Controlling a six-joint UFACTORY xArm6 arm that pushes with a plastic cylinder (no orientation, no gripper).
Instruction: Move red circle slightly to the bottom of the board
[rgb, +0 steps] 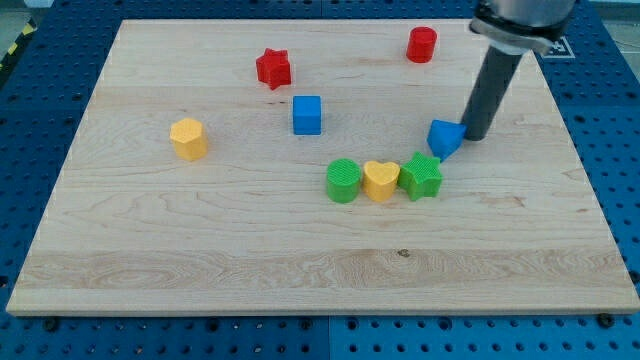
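The red circle (422, 45) stands near the view's top right of the wooden board (200, 250). My tip (474, 136) is down on the board well below the red circle and a little to its right. It sits right beside the blue triangle-like block (445, 137), at that block's right edge. I cannot tell whether they touch.
A red star (273, 68) lies at the top centre, a blue cube (307, 114) below it, a yellow hexagon-like block (188, 138) at the left. A green circle (343, 181), yellow heart (380, 180) and green star (421, 176) form a row at the centre.
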